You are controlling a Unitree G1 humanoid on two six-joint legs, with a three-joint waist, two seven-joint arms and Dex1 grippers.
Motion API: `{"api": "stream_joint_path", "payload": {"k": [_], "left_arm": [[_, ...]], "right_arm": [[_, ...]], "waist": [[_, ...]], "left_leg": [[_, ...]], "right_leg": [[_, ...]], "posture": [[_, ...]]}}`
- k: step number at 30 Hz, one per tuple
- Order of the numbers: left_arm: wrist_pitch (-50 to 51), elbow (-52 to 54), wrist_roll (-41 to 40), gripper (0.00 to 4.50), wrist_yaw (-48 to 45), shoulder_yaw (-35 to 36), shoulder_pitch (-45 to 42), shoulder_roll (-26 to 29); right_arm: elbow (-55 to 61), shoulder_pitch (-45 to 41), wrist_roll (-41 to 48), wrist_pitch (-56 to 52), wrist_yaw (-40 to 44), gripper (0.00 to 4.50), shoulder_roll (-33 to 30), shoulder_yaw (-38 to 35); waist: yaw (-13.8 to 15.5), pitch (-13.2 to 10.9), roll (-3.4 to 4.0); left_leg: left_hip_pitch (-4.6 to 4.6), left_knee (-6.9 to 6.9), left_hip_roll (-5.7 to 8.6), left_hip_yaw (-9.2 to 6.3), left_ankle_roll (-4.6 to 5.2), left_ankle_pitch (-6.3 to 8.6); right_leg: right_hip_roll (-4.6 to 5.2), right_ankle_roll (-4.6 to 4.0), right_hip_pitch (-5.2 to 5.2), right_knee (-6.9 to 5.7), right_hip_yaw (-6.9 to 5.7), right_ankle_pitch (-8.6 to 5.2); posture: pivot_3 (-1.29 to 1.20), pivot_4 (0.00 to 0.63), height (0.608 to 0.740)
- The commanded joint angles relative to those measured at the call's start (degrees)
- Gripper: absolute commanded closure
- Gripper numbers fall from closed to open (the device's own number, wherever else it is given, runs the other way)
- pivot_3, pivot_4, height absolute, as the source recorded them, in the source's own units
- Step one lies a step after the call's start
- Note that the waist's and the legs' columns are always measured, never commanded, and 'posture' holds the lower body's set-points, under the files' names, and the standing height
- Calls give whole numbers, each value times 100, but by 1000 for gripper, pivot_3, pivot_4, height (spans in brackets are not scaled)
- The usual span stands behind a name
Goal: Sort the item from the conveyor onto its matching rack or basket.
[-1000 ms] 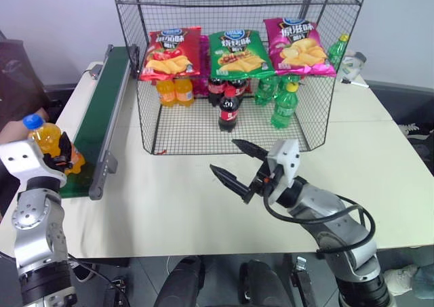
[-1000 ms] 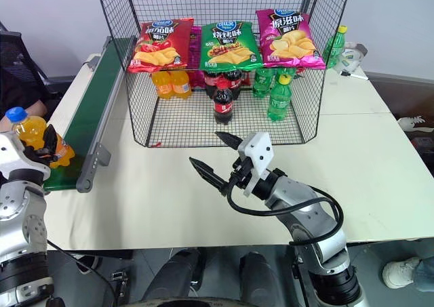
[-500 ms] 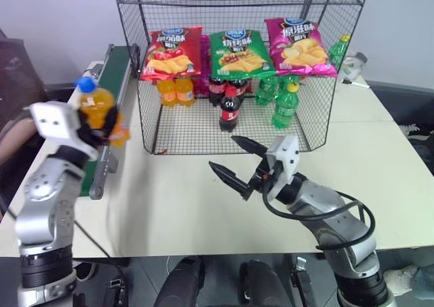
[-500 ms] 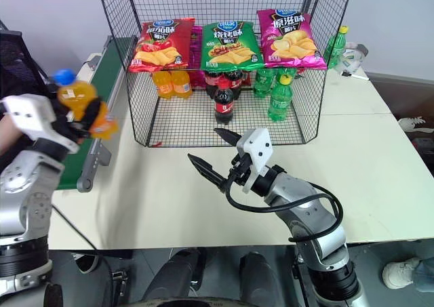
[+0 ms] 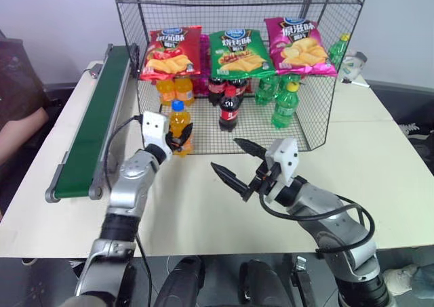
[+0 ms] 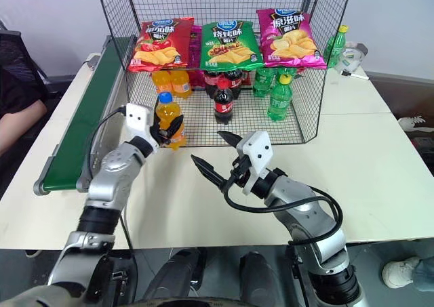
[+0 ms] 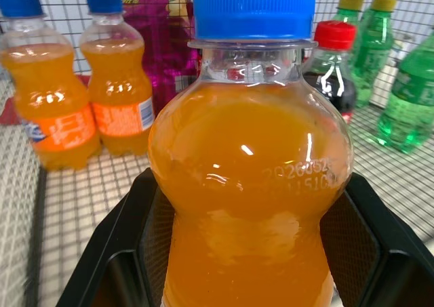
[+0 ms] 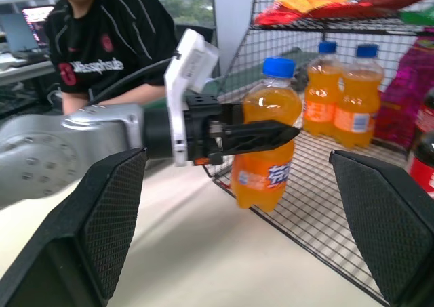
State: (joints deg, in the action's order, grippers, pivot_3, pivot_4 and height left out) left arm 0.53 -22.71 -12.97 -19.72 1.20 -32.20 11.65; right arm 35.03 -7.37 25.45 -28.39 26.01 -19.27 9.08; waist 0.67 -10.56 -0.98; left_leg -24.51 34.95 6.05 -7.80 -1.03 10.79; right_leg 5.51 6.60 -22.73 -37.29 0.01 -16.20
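The item, a small orange soda bottle with a blue cap, stands upright in my left gripper, which is shut on its body. It hangs at the front left edge of the black wire rack, just over the bottom tier's wire floor. The left wrist view has the bottle close up between the black fingers. Two more orange bottles stand behind it in the rack. The dark-green conveyor runs along the table's left side. My right gripper hovers open over the table in front of the rack.
Chip bags hang on the rack's middle tier, above cola bottles and green bottles on the floor tier. A person sits beyond the conveyor, with an arm by the table's left edge. A green bottle stands outside the rack at the right.
My left arm has swung the orange bottle from the conveyor's near end to the right and forward, up to the rack's front left. The right arm has stayed put.
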Motion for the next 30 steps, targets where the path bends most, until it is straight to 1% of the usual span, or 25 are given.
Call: {"api": "stream_joint_path", "payload": {"k": [1,4,7,12,15,17,18,19,20,26,30], "left_arm": [[-1079,-722,152,1958,13,208,-498,-92],[-1635,-1662,202,1958,184,350,-912,-179],[-2064,-2319,270,1958,323,458,-1160,-219],[-2642,-3013,412,1958,428,504,-1318,-261],[-2687,-3221,317,1958,330,584,-1365,-305],[-2671,-3252,226,986,180,645,-1363,-324],[-2675,-3243,216,691,145,666,-1353,-326],[-2680,-3229,219,257,128,677,-1338,-320],[-2686,-3198,218,100,105,689,-1312,-312],[-2608,-2643,190,100,-48,735,-989,-232],[-2192,-1472,37,100,-170,722,-432,-156]], "right_arm": [[195,-45,-35,97,-24,0,35,0],[163,-49,-91,134,-35,0,50,5],[136,-29,-125,176,-26,0,63,1],[75,37,-163,284,39,0,64,-23],[80,57,-150,309,75,0,52,-45],[89,44,-133,294,90,0,50,-62],[90,38,-130,291,96,0,50,-67],[87,33,-130,289,99,0,53,-68],[84,30,-131,289,103,0,57,-69],[140,-66,-97,178,57,0,93,-70],[211,-118,-83,95,-13,0,115,-44]], "waist": [[-7,0,0],[0,0,0],[-6,0,0],[-4,0,-1],[-4,0,-1],[-4,0,-1],[-4,0,-1],[-6,1,-1],[-7,1,-1],[-21,1,-1],[-43,1,-1]], "left_leg": [[0,-1,0,0,0,0],[0,1,1,0,0,0],[0,4,2,0,1,0],[0,5,5,0,1,-1],[0,8,6,0,1,-1],[0,10,7,-1,2,-1],[0,10,7,-1,2,-1],[1,11,6,-1,2,-1],[2,11,6,-1,2,-1],[2,10,6,-1,2,-1],[2,9,5,-1,1,-1]], "right_leg": [[0,0,0,0,0,0],[-1,1,0,-1,-1,0],[-2,2,1,-2,-2,1],[-6,3,2,-4,-3,1],[-7,3,3,-8,-3,1],[-7,3,3,-11,-5,1],[-7,4,4,-12,-5,1],[-7,4,3,-13,-5,1],[-7,4,4,-14,-5,1],[-8,3,3,-16,-4,1],[-8,3,2,-18,-3,1]], "posture": [[0,150,740],[0,150,740],[0,150,740],[0,150,740],[0,150,740],[0,150,740],[0,150,740],[0,150,740],[0,150,740],[0,150,740],[0,150,740]]}}
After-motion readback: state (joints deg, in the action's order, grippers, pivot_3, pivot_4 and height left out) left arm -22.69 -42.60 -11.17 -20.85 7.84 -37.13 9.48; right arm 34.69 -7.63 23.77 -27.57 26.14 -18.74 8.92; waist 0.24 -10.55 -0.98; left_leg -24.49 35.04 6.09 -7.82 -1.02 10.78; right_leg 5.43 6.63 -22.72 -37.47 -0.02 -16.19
